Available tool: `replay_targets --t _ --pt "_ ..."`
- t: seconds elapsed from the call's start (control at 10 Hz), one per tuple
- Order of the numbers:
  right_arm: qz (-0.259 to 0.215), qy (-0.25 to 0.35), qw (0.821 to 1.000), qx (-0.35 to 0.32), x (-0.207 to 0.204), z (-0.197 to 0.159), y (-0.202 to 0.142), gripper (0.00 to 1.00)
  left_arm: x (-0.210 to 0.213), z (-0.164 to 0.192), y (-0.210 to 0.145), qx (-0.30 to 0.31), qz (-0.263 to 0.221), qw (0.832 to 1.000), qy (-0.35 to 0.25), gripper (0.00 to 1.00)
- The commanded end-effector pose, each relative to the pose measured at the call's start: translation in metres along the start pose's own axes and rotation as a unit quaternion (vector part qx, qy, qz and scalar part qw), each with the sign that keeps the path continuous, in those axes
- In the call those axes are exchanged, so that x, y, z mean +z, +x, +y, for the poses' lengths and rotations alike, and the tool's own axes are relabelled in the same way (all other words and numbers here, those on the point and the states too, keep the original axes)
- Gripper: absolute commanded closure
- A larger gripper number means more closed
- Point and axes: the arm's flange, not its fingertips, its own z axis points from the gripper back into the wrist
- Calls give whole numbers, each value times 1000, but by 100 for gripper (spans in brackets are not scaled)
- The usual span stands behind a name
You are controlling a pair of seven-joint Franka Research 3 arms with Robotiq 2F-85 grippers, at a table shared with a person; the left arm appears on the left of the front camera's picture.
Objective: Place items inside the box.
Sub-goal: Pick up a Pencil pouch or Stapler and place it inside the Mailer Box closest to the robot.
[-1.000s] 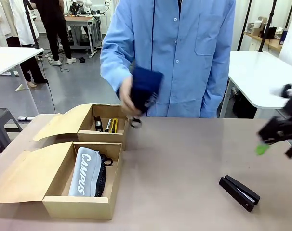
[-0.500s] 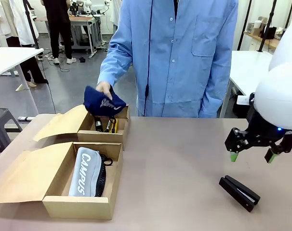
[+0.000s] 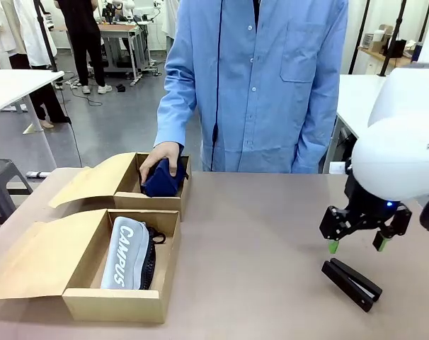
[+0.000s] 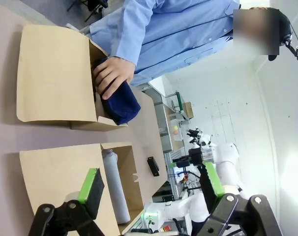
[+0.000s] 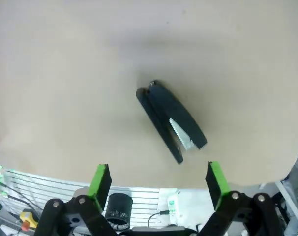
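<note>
You can read "CAMPUS" in white capitals on the grey pencil case point(image 3: 122, 253), the letters running along its length. It lies in the near box point(image 3: 112, 306) at the lower left of the front view, long axis running from the frame's bottom toward the far side. On the white right arm at the right edge, the lettering is cut off by the frame.

Above that, in the far box point(image 3: 147, 202), the navy pouch point(image 3: 161, 178) sits bunched under the person's hand point(image 3: 160, 153), which presses on top of it.

The black stapler point(image 3: 351, 283) lies flat on the table point(image 3: 257, 234) at the lower right, long axis diagonal from upper left to lower right. In the right wrist view its silver metal shows toward the lower-right end.

Your right gripper point(image 3: 356, 245) hangs just above the stapler, fingers spread wide and holding nothing. Your left gripper point(image 4: 153, 183) is spread too, empty, looking across both boxes.
</note>
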Motion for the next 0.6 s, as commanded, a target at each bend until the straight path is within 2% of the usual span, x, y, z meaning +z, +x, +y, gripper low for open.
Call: replay_targets --t 0.0,0.2,0.3,0.5 --pt "-7 -4 1000 4 -66 -28 -26 0 0 -1 -1 -10 -2 1000 -8 0" --pt "-22 -21 999 -22 -88 -35 -24 0 0 -1 -1 -10 -2 1000 -8 0" --pt "-19 -1 999 -34 -95 -38 -23 0 0 -1 -1 -10 -2 1000 -8 0" --pt "-3 -3 999 -46 -103 -43 -28 0 0 -1 -1 -10 -2 1000 -8 0"
